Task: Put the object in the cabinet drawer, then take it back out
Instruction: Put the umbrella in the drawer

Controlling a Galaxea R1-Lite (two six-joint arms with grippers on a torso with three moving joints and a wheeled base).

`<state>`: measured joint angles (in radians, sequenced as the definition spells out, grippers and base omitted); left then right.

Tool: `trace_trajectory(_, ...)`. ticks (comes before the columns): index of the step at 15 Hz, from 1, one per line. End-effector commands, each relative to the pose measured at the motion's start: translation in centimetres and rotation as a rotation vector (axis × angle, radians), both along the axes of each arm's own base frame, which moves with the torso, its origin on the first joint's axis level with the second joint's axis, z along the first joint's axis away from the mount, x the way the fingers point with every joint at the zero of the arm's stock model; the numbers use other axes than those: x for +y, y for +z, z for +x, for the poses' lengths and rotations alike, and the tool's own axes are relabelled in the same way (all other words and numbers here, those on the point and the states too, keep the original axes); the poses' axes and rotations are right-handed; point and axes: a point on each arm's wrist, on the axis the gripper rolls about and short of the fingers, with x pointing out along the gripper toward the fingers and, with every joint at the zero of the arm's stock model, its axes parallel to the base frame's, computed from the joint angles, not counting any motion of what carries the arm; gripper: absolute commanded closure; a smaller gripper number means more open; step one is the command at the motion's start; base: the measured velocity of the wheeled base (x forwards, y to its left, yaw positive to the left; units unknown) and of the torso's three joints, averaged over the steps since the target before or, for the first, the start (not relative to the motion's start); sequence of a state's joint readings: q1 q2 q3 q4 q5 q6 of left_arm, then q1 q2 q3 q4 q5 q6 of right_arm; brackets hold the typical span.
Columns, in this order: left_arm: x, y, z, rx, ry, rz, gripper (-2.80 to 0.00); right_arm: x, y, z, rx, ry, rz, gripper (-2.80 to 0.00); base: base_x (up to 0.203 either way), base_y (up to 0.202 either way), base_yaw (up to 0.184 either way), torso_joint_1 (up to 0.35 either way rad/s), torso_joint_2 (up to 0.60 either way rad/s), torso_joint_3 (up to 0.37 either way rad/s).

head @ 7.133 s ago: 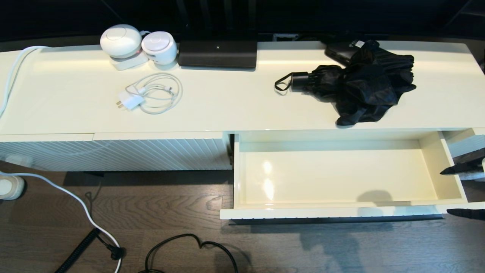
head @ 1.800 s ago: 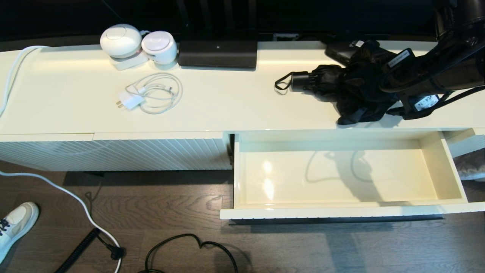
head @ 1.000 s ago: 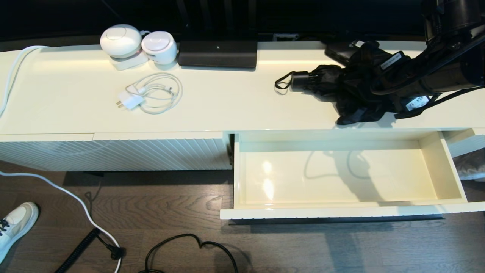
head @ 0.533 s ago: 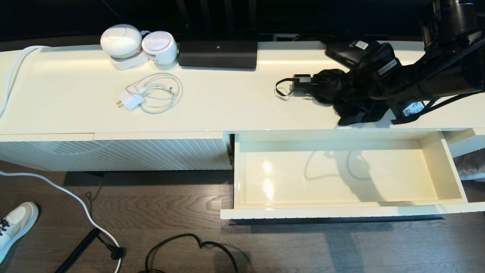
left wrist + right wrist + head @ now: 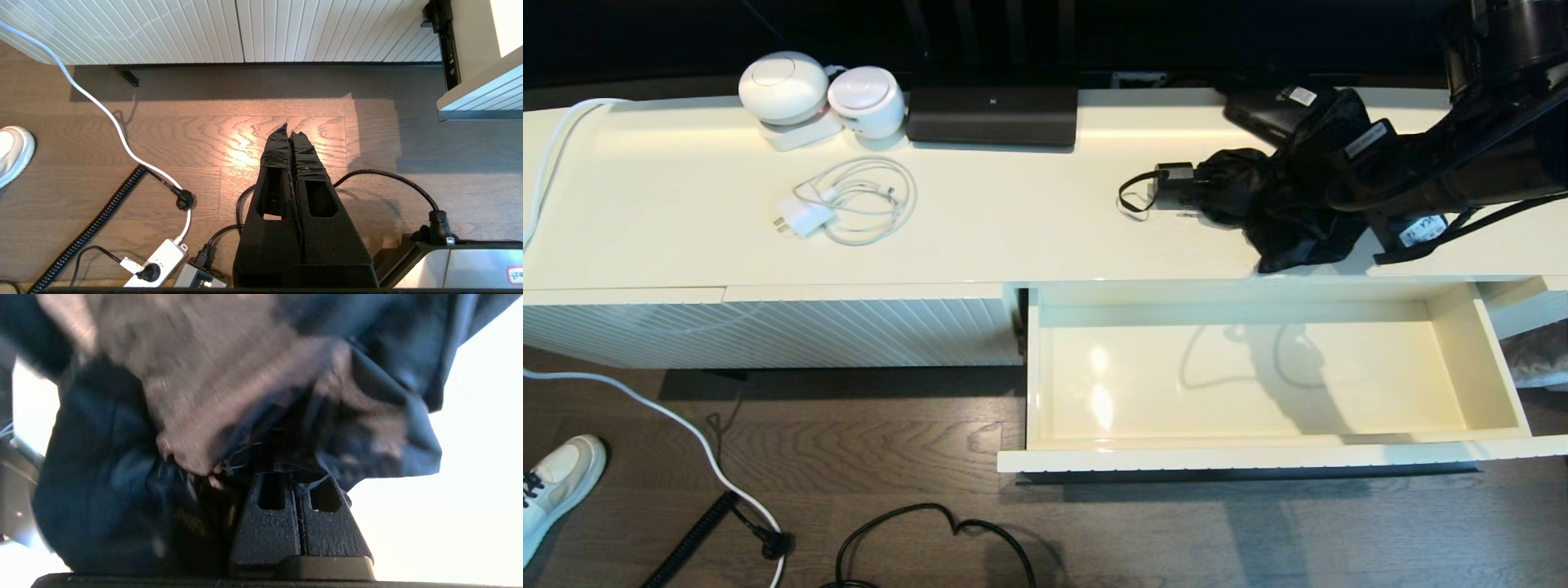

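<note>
Black nylon, loose and bunched, makes up most of the umbrella [image 5: 1274, 204], which lies on the cabinet top [image 5: 980, 237] just behind the open drawer [image 5: 1454, 359], nothing yet inside that drawer. A light load is judged likely, but an awkward one: the fabric is soft and slippery and can be expected to slide or sag, while the folded ribs and shaft inside give a stiff core. The firmest hold is judged to be across that core or on the short cylindrical handle [image 5: 1174, 181], not on a fold of cloth alone.

The long axis is seen to run along the cabinet top, roughly parallel to the drawer front, with the handle and wrist loop [image 5: 1134, 192] pointing toward the robot's left and the bunched canopy toward its right.

The right gripper [image 5: 300, 486] is buried in the canopy end; in the right wrist view its fingers are seen pressed almost together with fabric gathered at their tips, so a pinch on cloth is judged to be in place. The left gripper [image 5: 289, 132] is parked high over the wooden floor [image 5: 204, 134], fingers closed on nothing.
</note>
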<state>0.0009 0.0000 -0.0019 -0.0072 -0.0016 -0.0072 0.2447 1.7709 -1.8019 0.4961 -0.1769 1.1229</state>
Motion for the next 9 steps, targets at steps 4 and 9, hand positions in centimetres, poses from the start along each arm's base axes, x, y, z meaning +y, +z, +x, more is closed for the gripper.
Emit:
trace_trajectory(4, 0.0, 0.0, 0.0, 0.001, 0.001, 0.0, 0.0, -0.4, 1.7, -1.7, -0.046, 0.008, -0.007, 0.0, 0.0, 0.0, 0.0, 0.0, 0.0, 0.0)
trace_trajectory(9, 0.0, 0.0, 0.0, 0.0, -0.001, 0.0, 0.0, -0.6, 2.3, -3.5, -0.035, 0.014, -0.007, 0.0, 0.0, 0.0, 0.0, 0.0, 0.0, 0.0)
